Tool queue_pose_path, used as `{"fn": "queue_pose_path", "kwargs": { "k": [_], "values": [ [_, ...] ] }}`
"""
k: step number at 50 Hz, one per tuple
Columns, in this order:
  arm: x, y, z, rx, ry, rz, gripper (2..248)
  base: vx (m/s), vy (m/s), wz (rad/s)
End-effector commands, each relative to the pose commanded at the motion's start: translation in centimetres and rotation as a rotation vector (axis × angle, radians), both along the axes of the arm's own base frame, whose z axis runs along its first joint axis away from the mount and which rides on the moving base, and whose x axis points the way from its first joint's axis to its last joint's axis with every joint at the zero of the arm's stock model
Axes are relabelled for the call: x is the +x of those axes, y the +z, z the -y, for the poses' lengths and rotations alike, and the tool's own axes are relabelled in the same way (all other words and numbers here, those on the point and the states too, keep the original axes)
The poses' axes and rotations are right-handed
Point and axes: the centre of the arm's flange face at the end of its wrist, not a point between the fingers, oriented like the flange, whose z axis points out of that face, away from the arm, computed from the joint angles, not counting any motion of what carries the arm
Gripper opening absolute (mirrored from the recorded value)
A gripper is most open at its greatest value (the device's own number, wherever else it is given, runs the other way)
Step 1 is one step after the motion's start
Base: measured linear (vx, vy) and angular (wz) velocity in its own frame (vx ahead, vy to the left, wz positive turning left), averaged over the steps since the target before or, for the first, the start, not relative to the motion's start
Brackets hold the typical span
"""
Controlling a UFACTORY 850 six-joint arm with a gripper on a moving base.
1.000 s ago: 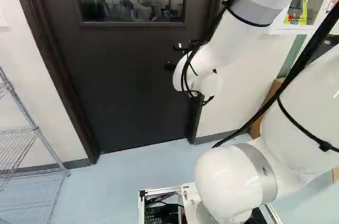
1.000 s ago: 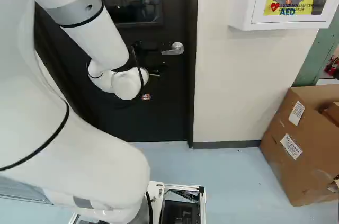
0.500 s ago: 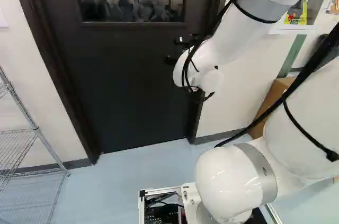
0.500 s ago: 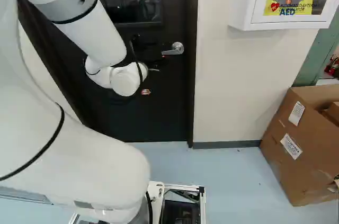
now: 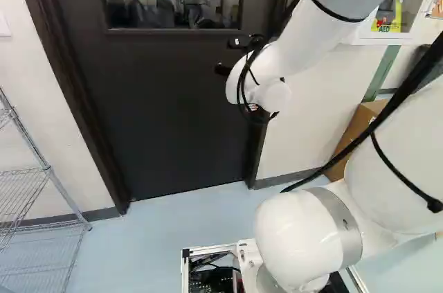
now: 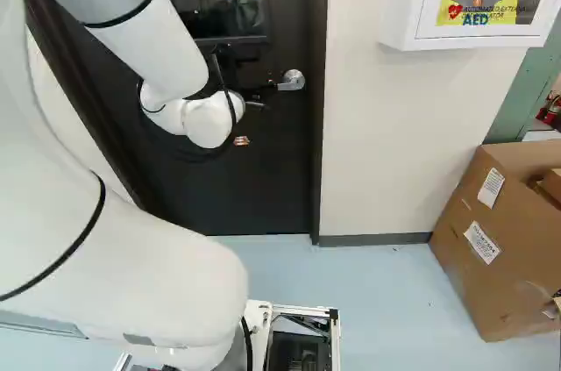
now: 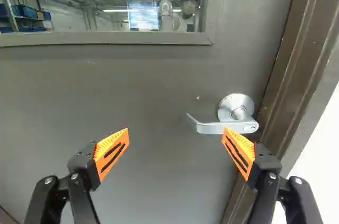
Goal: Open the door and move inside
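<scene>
Wrist view: one orange pad [image 7: 241, 154] slightly overlaps door handle [image 7: 212, 128].

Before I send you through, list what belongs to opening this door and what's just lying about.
For the job:
door
lever handle
gripper
arm

Just about:
cardboard box
wire shelf
wall cabinet

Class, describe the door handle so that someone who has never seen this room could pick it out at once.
Find the dark door with a window in its upper part. Below the window, close to the door frame, a round plate carries the handle, a lever lying roughly level. Its silver metal stands out from the darker door and frame.
</scene>
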Motion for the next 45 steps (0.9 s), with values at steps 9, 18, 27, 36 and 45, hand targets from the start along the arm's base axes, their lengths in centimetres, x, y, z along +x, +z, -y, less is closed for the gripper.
{"fn": "queue_pose_path", "kwargs": {
  "k": [9,18,27,36,45],
  "values": [
    [1.8,1.0,-0.2,0.001,0.002,0.017,247,0.000,0.000,0.000],
    [3.6,2.0,-0.4,0.001,0.005,0.024,247,0.000,0.000,0.000],
    [4.3,2.5,-0.5,-0.001,0.006,-0.010,247,0.000,0.000,0.000],
    [4.4,2.9,-0.5,-0.002,0.007,-0.029,247,0.000,0.000,0.000],
    [4.4,2.8,-0.5,-0.002,0.007,-0.035,247,0.000,0.000,0.000]
  ]
}}
